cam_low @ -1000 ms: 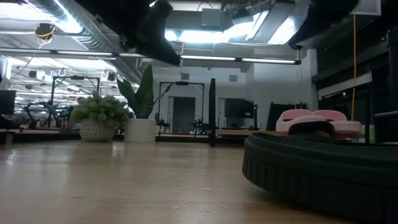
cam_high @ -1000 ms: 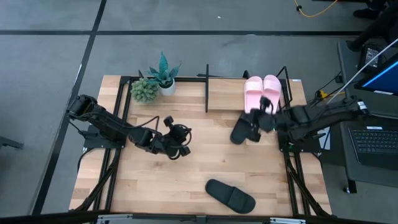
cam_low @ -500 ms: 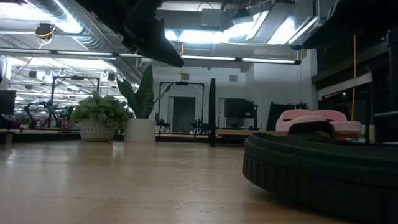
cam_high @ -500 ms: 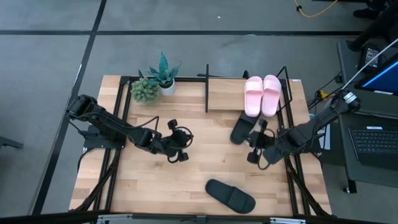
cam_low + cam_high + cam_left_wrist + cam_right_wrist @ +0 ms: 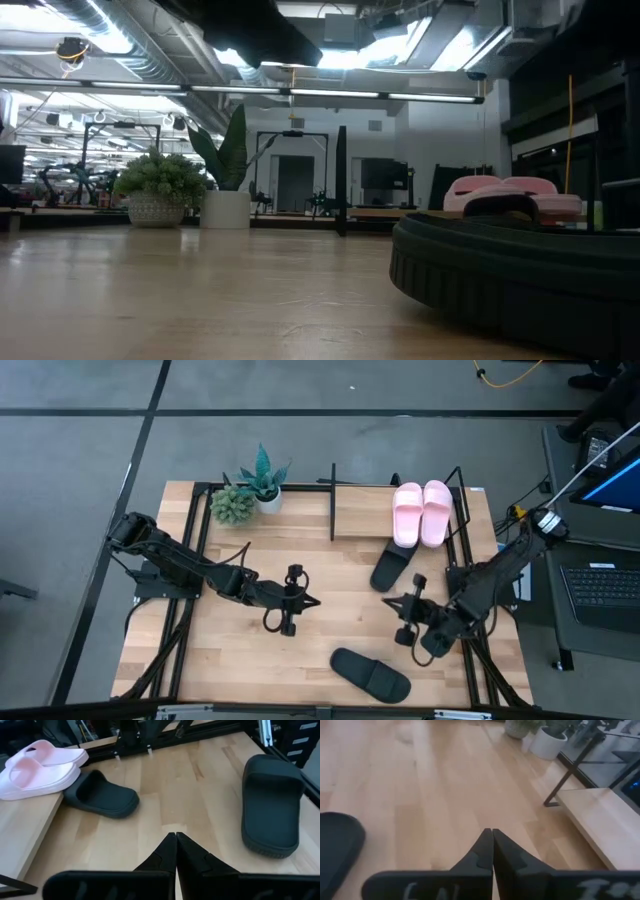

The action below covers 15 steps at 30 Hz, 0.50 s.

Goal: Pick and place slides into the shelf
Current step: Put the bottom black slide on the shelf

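From the high view I read the shelf (image 5: pixel 362 522) at 12 o'clock on the tabletop (image 5: pixel 220 660), with both pink slides (image 5: pixel 421 512) seated side by side on its board at the right end. One black slide (image 5: pixel 388 568) lies at an angle just off the shelf's front edge, toe toward the board; whether it touches the board I cannot confirm from above. The other black slide (image 5: pixel 371 673) lies flat at 6 o'clock, well apart from the shelf. My right tool (image 5: pixel 407 618) hangs between the two black slides, at about 4 o'clock, and the right wrist view shows its fingers (image 5: pixel 485 851) pressed together with nothing between them. My left tool (image 5: pixel 290 603) waits near the centre of the tabletop, likewise clenched and empty. Two potted plants (image 5: pixel 250 494) stand at 11 o'clock, clear of the work. I judge the slides to be light moulded foam: they should flex under pressure, and the matte surface should offer fair friction. The wide strap is the recommended hold, one finger under the arch and one on top; pinching the sole's edge risks the slide pivoting in the hold. The fingers must part before any approach.
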{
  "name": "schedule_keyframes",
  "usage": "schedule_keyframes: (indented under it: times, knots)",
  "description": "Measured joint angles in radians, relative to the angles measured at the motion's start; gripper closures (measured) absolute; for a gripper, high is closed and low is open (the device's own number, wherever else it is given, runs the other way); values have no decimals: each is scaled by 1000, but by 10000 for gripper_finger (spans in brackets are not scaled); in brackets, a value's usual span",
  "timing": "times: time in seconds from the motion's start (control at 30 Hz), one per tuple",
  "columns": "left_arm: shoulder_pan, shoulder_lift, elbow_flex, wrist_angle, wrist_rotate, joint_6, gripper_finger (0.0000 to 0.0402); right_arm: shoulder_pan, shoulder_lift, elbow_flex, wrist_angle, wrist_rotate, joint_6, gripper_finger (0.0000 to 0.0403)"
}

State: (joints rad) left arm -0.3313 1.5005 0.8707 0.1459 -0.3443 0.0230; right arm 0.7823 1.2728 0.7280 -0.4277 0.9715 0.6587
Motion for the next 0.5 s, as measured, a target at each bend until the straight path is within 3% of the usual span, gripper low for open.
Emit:
schedule_keyframes:
  times: [0.2,0.5]
  knots:
    - [0,0,0,-1,0,13,402,57,1,16,-4,23,22,401]
    - [0,0,0,-2,-1,13,402,148,6,153,-65,7,49,401]
